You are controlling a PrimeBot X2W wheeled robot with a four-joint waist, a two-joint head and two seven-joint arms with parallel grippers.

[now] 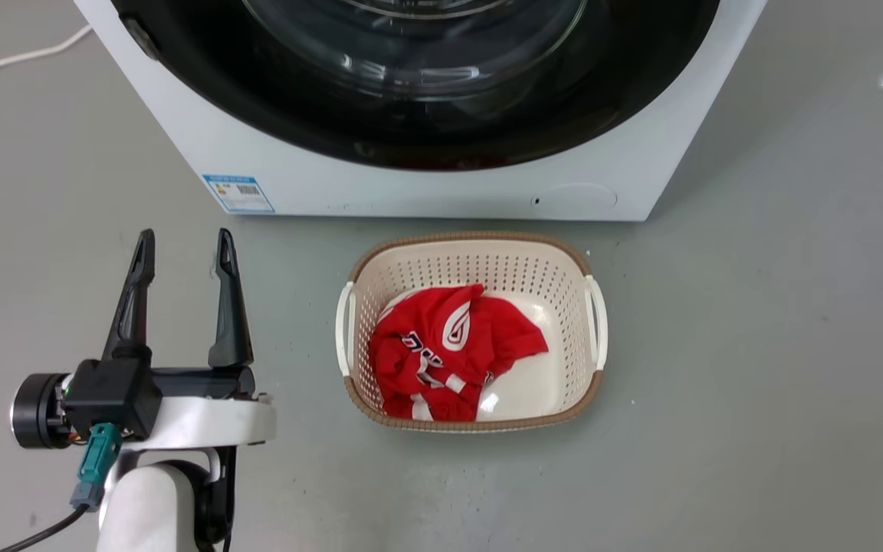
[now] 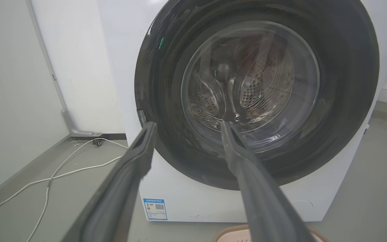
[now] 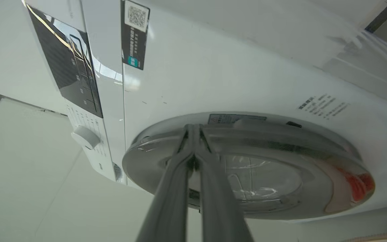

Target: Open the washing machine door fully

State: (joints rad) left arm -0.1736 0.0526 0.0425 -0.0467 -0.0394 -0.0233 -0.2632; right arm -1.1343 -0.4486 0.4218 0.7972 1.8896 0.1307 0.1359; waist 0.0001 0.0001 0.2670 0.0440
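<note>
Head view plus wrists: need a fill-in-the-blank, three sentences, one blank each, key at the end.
1. The left tool holds nothing, and its two fingers are ___.
2. The right tool, with its tips at the rim of the washing machine door, has its fingers ___.
3. In the basket on the floor before the washing machine lies a garment whose main colour is ___.

Missing words: open; shut; red.
</note>
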